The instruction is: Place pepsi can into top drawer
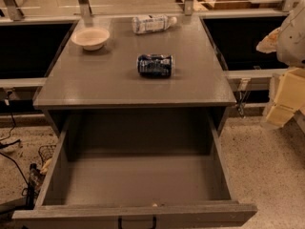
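Skip the cream round bowl (pixel 90 38) and clear plastic bottle (pixel 153 24); the dark blue metal pepsi can (pixel 155 65) lies sideways behind the open grey box-shaped top drawer (pixel 138 210). Your pale gripper (pixel 285 99) is far right, and I cannot tell its state; grasp across the can's barrel.

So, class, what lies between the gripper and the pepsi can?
In the camera view, only bare cabinet top and open air separate the gripper, at the frame's right edge, from the pepsi can.
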Robot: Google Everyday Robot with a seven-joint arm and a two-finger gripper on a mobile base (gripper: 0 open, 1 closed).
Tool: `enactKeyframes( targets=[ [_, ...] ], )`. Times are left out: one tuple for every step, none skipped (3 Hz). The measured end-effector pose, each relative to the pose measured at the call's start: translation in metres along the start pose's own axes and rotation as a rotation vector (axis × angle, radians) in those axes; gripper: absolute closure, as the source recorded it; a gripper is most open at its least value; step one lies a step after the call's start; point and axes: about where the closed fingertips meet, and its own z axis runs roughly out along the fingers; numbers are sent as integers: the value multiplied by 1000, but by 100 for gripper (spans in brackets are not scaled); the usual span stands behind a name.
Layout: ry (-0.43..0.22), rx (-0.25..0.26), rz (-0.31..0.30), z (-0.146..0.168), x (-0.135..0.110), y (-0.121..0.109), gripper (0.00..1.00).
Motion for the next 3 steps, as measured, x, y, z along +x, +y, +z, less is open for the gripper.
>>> enactKeyframes(
  targets=[
    [-2, -2, -7, 2, -5, -3, 0],
    [-11, -14, -39, 14, -25, -17, 0],
    [-22, -55, -103, 49, -72, -47, 0]
  ],
)
